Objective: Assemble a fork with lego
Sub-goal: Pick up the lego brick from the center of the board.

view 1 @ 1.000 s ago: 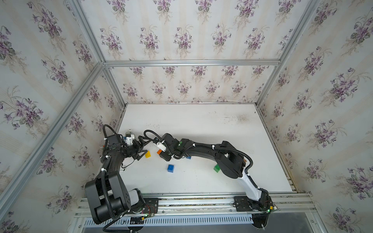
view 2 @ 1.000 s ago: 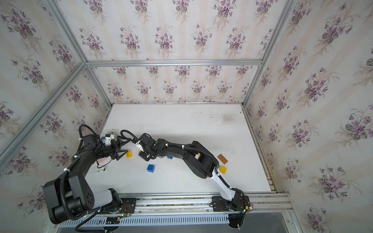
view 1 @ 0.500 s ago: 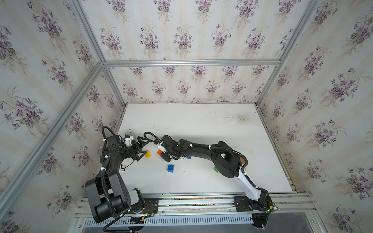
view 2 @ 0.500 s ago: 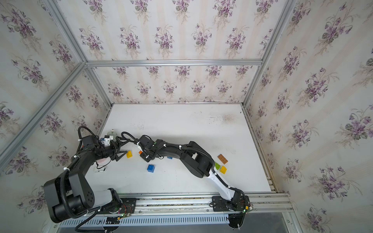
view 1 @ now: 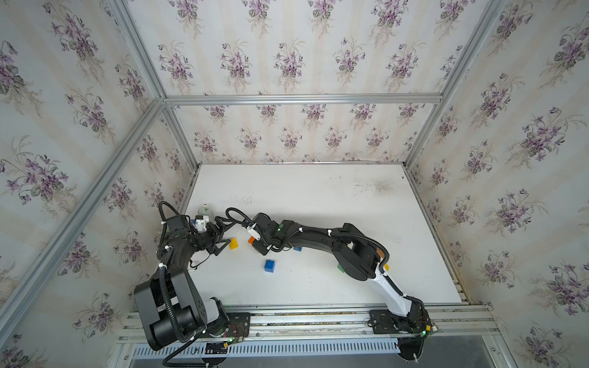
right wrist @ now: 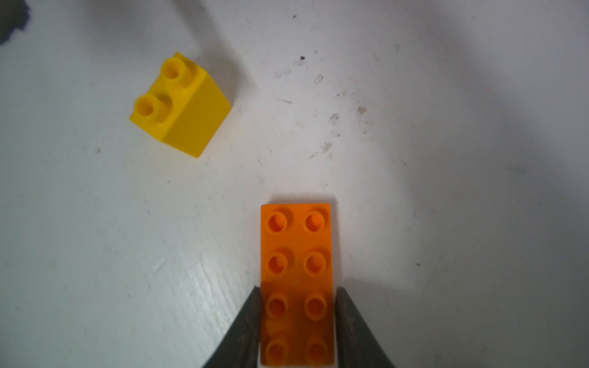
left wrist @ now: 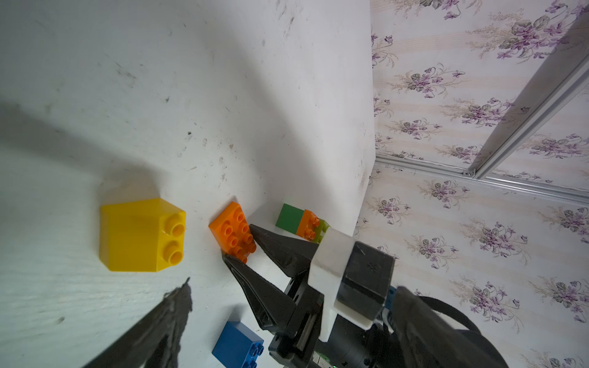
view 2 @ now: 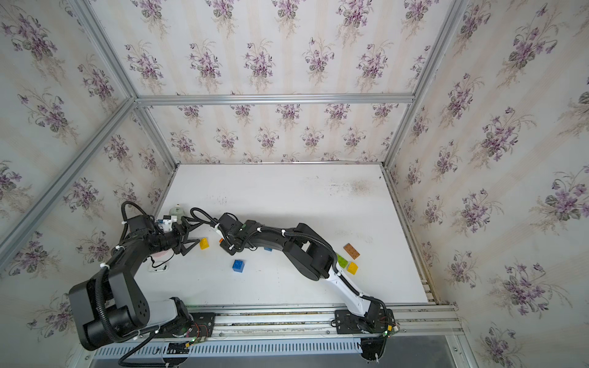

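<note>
A flat orange lego brick (right wrist: 296,248) with eight studs lies on the white table (view 1: 318,197). My right gripper (right wrist: 296,288) is closing on it, one finger at each long side; this also shows in the left wrist view, where the right gripper (left wrist: 238,241) is closing on the orange brick (left wrist: 234,232). A yellow lego brick (view 1: 233,243) stands upright just left of it. My left gripper (view 1: 229,232) stands open right beside the yellow brick (left wrist: 140,235), holding nothing.
A blue brick (view 1: 269,265) lies nearer the front, and another blue one (view 2: 268,249) is half under the right arm. Lime (view 2: 342,260), yellow (view 2: 352,267) and brown (view 2: 351,250) bricks sit at the right. A small green-orange-lime stack (left wrist: 302,223) stands to the right of the right gripper. A pale bottle (view 1: 204,211) stands by the left wall.
The right gripper's fingers have drawn in towards the orange brick. The right arm's elbow has shifted a little. The left arm has hardly moved.
</note>
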You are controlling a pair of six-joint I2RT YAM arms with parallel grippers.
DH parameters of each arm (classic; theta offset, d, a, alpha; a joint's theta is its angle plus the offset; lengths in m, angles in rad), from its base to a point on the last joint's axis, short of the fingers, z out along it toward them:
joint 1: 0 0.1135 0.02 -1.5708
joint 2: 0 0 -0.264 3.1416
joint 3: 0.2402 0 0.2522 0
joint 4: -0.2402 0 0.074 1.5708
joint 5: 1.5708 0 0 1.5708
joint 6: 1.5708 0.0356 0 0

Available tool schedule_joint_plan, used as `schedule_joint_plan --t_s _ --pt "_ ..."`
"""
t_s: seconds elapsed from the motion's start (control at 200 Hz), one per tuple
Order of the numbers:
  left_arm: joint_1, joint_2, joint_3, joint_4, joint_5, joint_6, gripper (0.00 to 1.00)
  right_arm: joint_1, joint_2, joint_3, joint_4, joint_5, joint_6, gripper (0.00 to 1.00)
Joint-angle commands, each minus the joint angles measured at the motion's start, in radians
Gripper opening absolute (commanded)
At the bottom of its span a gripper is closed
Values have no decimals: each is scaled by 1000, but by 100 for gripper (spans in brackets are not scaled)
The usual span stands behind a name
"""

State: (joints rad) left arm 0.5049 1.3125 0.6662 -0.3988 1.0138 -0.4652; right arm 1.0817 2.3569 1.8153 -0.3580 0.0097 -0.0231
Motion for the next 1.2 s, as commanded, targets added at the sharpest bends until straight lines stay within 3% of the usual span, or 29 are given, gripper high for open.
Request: schedule_joint_plan --t_s 0.0,0.29,0.49,0.724,1.194 --pt "0 3 -2 20 14 0 100 1 -20 -12 -73 28 -15 47" --pt "0 5 -10 28 14 -6 100 0 -31 -34 -67 28 -29 42" --pt "1 6 -11 26 14 -6 100 1 -29 -30 -70 7 -62 41" --pt "1 8 -16 28 16 -6 100 1 -29 -28 -93 -24 -96 47" --pt "0 25 -31 66 26 -33 100 0 15 23 -154 -18 -109 40"
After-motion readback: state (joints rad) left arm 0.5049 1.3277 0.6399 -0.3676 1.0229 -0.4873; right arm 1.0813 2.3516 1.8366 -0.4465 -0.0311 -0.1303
